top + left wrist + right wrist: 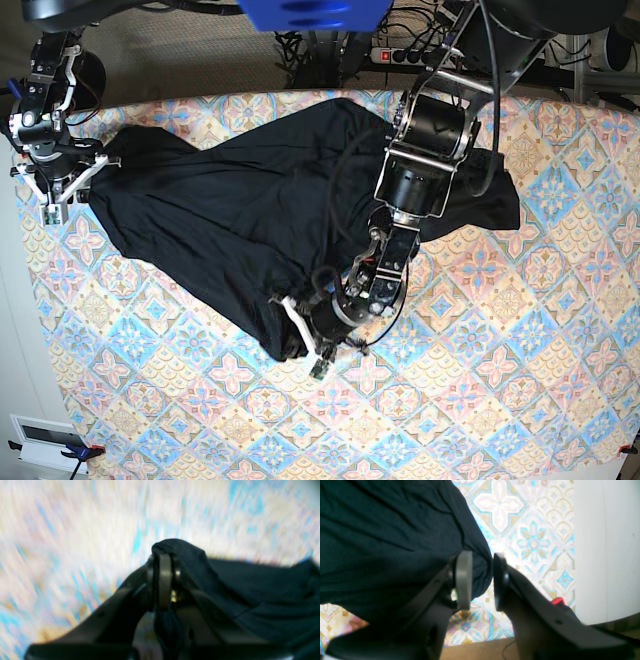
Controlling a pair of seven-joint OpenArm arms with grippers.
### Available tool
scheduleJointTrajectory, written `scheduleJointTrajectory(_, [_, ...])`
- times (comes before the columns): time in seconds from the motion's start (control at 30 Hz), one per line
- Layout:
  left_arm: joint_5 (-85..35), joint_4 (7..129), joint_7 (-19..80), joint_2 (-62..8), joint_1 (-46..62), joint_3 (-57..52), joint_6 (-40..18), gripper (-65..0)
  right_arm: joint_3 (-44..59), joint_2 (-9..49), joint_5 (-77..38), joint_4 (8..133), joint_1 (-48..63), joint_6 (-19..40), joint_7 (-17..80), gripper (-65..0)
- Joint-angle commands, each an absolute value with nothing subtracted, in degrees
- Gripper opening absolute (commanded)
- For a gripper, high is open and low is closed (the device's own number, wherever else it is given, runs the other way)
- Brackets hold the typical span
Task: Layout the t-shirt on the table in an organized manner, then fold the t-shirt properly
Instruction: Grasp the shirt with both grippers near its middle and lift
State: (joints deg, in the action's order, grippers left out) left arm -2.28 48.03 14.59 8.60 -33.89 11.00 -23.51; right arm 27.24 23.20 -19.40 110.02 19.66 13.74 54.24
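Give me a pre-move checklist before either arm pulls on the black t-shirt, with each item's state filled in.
1. left gripper shut on the t-shirt: ok, fabric bunches over the closed jaws.
2. right gripper gripping cloth: not ok, jaws stand apart with a fold only between them.
3. Shirt laid out flat: not ok, it lies bunched and wrinkled.
4. Shirt fully on the table: ok in the base view.
5. Left wrist view usable: not ok, heavily blurred.
6. Which part of the shirt the left gripper holds: cannot tell.
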Motion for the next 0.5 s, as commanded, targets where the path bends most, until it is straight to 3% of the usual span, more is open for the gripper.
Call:
scheduleJointTrajectory(0.0, [-2.9, 51.3, 13.1, 9.0, -35.4, 11.0, -23.6, -65.0, 26.3, 24.2, -19.6, 111.3, 19.4, 13.8, 53.1, -50.9])
scheduleJointTrajectory(0.47, [-0.9, 81.7, 26.9, 7.1, -32.2, 16.1, -23.7, -65.0, 11.0, 24.2, -19.6, 111.7, 19.4, 13.8, 52.9, -50.8])
